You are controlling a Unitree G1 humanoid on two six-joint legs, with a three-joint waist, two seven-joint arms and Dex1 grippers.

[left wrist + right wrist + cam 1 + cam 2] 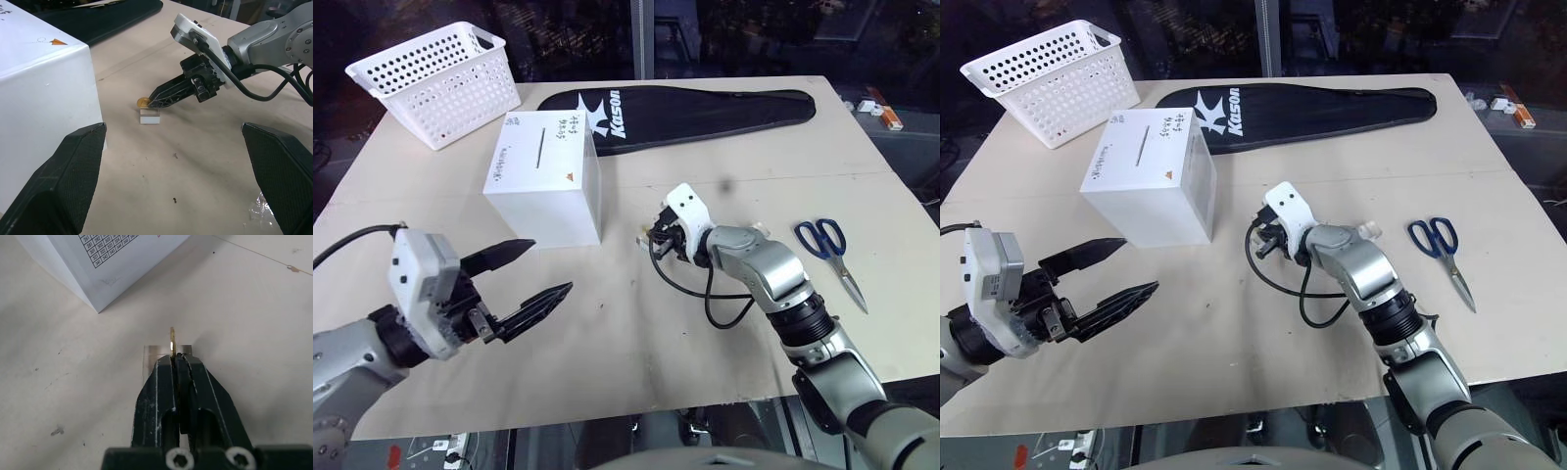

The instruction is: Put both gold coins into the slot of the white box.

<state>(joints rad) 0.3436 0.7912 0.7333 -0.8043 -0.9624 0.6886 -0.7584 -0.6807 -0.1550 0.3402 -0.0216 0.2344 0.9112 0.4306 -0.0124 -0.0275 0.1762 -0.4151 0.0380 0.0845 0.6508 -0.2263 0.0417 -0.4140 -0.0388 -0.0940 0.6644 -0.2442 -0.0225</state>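
I see the blue-handled scissors lying flat on the table, well off to the R of the R end effector, blades pointing toward the near edge. A black racket cover w/ white "Kason" lettering lies beyond that effector, across the far side. A white perforated basket sits at the far L corner, well beyond the L end effector. Crumpled clear plastic scrap lies near the L effector's fingers.

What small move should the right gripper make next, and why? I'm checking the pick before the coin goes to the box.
Probably lift straight up. The right gripper is shut on a gold coin, held on edge above its clear casing on the table, and the slot sits on top of the white box.
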